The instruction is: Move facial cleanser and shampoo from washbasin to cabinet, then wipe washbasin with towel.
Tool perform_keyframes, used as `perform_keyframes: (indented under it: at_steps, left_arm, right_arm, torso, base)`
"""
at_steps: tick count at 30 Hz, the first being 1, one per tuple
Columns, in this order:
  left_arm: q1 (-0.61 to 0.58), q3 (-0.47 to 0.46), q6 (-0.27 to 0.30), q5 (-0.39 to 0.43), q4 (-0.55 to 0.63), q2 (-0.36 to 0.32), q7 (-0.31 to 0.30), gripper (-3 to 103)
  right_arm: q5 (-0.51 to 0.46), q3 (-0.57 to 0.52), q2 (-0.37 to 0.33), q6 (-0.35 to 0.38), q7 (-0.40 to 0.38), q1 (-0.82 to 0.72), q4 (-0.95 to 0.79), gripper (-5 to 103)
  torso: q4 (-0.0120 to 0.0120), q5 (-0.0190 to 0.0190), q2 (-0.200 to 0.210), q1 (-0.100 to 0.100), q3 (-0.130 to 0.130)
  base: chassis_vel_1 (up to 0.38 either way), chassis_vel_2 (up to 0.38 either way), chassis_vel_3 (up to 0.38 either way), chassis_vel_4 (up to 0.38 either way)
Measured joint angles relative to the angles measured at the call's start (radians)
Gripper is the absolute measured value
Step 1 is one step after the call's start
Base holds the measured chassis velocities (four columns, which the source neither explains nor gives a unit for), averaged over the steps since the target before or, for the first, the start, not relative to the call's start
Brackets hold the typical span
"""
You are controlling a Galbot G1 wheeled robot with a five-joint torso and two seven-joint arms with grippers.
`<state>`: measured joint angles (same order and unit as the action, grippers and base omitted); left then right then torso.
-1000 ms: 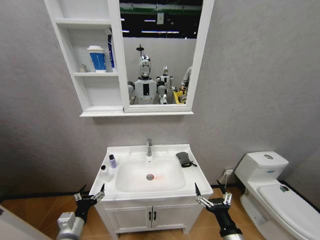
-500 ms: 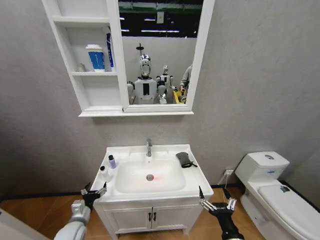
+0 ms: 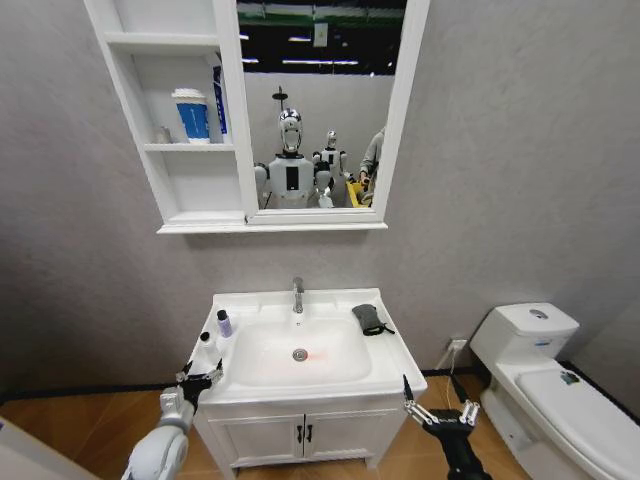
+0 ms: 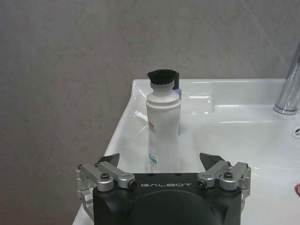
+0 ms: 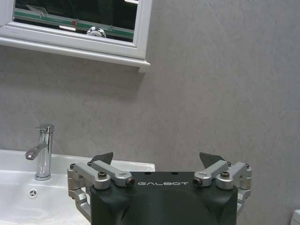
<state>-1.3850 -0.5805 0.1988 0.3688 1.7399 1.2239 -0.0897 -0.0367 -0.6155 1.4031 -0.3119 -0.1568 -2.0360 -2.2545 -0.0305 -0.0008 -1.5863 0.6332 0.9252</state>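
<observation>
The facial cleanser and shampoo stand together on the washbasin's point(image 3: 395, 372) left rim: a white tube with a black cap point(image 3: 205, 346) point(image 4: 163, 126) and, behind it, a purple bottle point(image 3: 225, 323) point(image 4: 176, 85) with a black cap. My left gripper point(image 3: 203, 378) point(image 4: 160, 161) is open at the basin's front left corner, level with the white tube and just short of it. The dark towel point(image 3: 368, 318) lies crumpled on the right rim. Low by the front right corner, my right gripper point(image 3: 437, 402) point(image 5: 157, 159) is open and holds nothing. The cabinet point(image 3: 195, 215) hangs above on the wall.
A chrome faucet point(image 3: 298, 294) point(image 5: 43, 152) stands at the back of the bowl. A blue-and-white cup point(image 3: 192, 115) and a tube sit on the cabinet's middle shelf; the lower shelf point(image 3: 205, 185) is bare. A white toilet point(image 3: 545, 375) stands to the right.
My left gripper has moved forward and inward to the basin's front left corner, closer to the white tube. The right gripper has sunk a little lower.
</observation>
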Motion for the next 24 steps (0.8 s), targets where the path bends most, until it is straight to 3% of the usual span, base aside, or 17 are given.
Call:
perform_keyframes:
  at_steps: [10,13,15,16,18,20,24]
  left_arm:
    - [0.063,0.012,0.0,0.008,-0.044,0.003,-0.003,97]
    - [0.091,0.02,0.004,0.019,-0.062,0.001,-0.005,85]
    - [0.097,0.021,0.004,0.02,-0.066,0.001,-0.005,85]
    - [0.106,0.024,0.004,0.021,-0.074,0.0,-0.006,74]
    - [0.111,0.024,0.004,0.021,-0.079,-0.001,-0.006,74]
    - [0.115,0.025,0.004,0.023,-0.08,-0.003,-0.005,57]
    - [0.114,0.025,0.004,0.023,-0.079,-0.004,-0.004,52]
  right_arm:
    - [0.008,-0.007,0.012,-0.01,-0.01,-0.015,-0.001,100]
    - [0.011,-0.006,0.015,-0.01,-0.011,-0.015,0.001,100]
    - [0.011,-0.006,0.015,-0.01,-0.011,-0.015,0.002,100]
    - [0.012,-0.006,0.014,-0.01,-0.012,-0.015,0.003,100]
    - [0.011,-0.006,0.013,-0.009,-0.014,-0.015,0.003,100]
    - [0.008,-0.007,0.01,-0.008,-0.018,-0.013,0.003,100]
    - [0.006,-0.009,0.008,-0.007,-0.02,-0.011,0.005,100]
  torso:
    - [0.0001,0.0,0.0,0.0,0.0]
    - [0.0,0.0001,0.0,0.0,0.0]
    - [0.0,0.0,0.0,0.0,0.0]
    - [0.0,0.0001,0.0,0.0,0.0]
    - [0.0,0.0,0.0,0.0,0.0]
    - [0.0,0.0001,0.0,0.0,0.0]
    - [0.0,0.0,0.0,0.0,0.0]
  base:
    - [0.0,0.0,0.0,0.0]
    - [0.0,0.0,0.0,0.0]
    - [0.0,0.0,0.0,0.0]
    - [0.0,0.0,0.0,0.0]
    - [0.0,0.0,0.0,0.0]
    - [0.0,0.0,0.0,0.0]
    - [0.0,0.0,0.0,0.0]
